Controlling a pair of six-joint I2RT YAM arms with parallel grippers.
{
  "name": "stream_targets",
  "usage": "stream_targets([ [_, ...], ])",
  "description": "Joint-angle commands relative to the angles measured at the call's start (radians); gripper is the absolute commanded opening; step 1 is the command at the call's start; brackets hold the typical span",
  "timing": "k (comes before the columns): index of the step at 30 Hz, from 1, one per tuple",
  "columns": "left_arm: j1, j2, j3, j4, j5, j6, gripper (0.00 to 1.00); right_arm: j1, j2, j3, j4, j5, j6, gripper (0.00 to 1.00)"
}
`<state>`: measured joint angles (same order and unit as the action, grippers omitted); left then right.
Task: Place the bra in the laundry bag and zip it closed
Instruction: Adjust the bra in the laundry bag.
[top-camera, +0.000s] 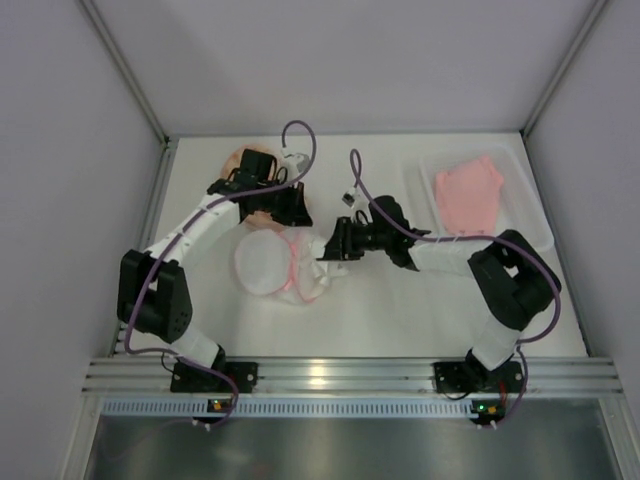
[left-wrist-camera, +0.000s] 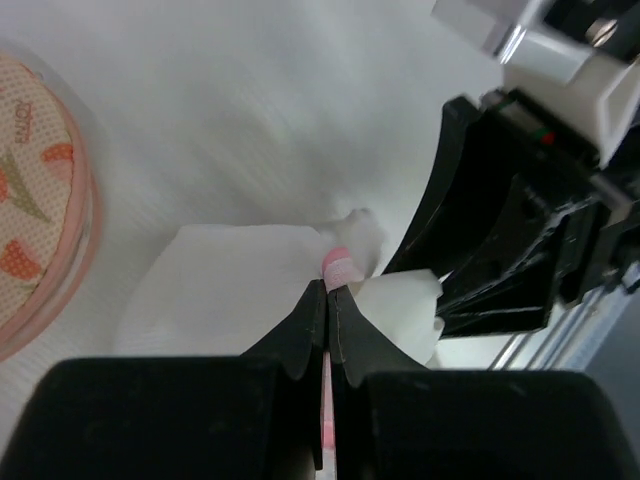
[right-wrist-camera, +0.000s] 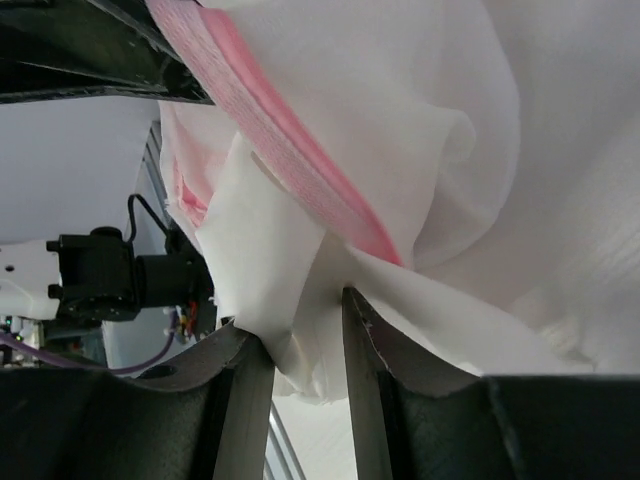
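Pinching one white pouch (top-camera: 268, 265) from two sides, with two end effectors on it.
The left end effector (left-wrist-camera: 328, 290) is pressed together on the pouch's pink rim. The right end effector (right-wrist-camera: 305, 325) nips a fold of its white mesh, fingers a little apart around the cloth. The one bra (top-camera: 470, 192), salmon pink, lies in the one clear tray (top-camera: 530, 215) at the tabletop's (top-camera: 400, 310) far right, well apart from both. The one bag (left-wrist-camera: 30, 210), peach with red-orange print, sits at far left, partly under the left arm (top-camera: 200, 225), near the pouch.
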<state>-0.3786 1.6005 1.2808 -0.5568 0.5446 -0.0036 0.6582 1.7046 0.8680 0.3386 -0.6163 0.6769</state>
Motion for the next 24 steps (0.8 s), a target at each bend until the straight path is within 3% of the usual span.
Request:
stream_targets([
  [1,0.064,-0.065,-0.041,0.194,0.215,-0.250,0.00,0.024,0.016,0.069,0.083,0.039,0.096,0.32],
  [4,0.084,-0.070,-0.061,0.233,0.224,-0.302,0.00,0.026,-0.015,0.106,0.076,0.070,0.148,0.23],
  [5,0.086,-0.070,-0.069,0.235,0.229,-0.332,0.00,0.024,-0.028,0.121,0.070,0.073,0.156,0.12],
  [7,0.093,-0.079,-0.083,0.261,0.230,-0.369,0.00,0.024,-0.049,0.144,0.041,0.073,0.171,0.03],
  [14,0.138,-0.068,-0.141,0.348,0.236,-0.571,0.00,0.047,-0.086,0.285,-0.216,0.118,-0.026,0.00],
  [19,0.155,-0.053,-0.236,0.521,0.285,-0.819,0.00,0.063,-0.019,0.226,-0.121,0.164,0.044,0.00],
  [24,0.173,-0.048,-0.287,0.666,0.345,-0.927,0.00,0.058,0.131,0.262,-0.085,0.225,0.056,0.00],
])
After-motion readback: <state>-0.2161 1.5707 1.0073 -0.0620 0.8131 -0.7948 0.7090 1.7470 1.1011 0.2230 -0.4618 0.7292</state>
